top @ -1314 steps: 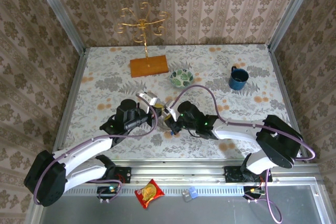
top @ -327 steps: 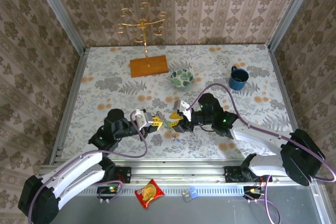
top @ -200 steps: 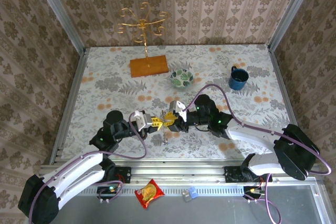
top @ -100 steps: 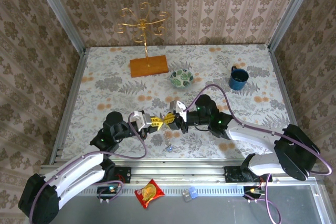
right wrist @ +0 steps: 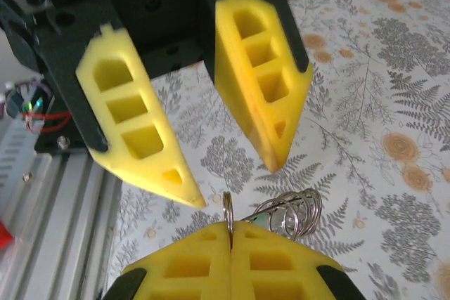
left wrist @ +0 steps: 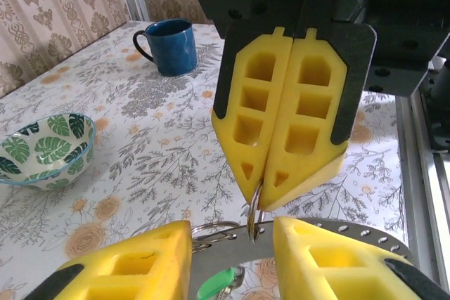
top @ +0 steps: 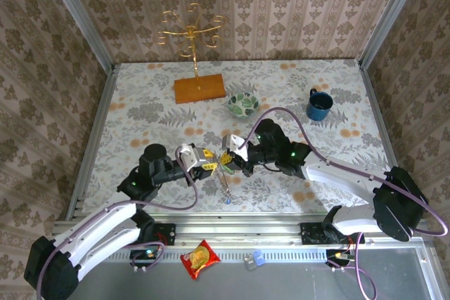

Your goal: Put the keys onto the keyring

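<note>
My right gripper (top: 226,161) (right wrist: 230,224) is shut on a small wire ring (right wrist: 228,207) (left wrist: 253,210). That ring is threaded into the keyring (left wrist: 337,233), a flat grey band with small holes. In the top view the keyring (top: 226,184) hangs edge-on under the grippers. A blue key head (top: 228,201) shows at its low end. A green key head (left wrist: 214,287) hangs from more wire loops (right wrist: 295,212). My left gripper (top: 212,162) (left wrist: 232,244) is open, with a yellow finger on each side of the band and gripping nothing.
A green-and-white patterned bowl (top: 242,104) (left wrist: 42,149) and a blue mug (top: 318,105) (left wrist: 170,46) stand farther back. A gold stand on a wooden base (top: 200,88) is at the back left. The table's metal front rail (top: 232,226) runs under the arms.
My right gripper has shut on the small wire ring and my left gripper has opened and let go. The keyring with the keys now hangs from the right gripper.
</note>
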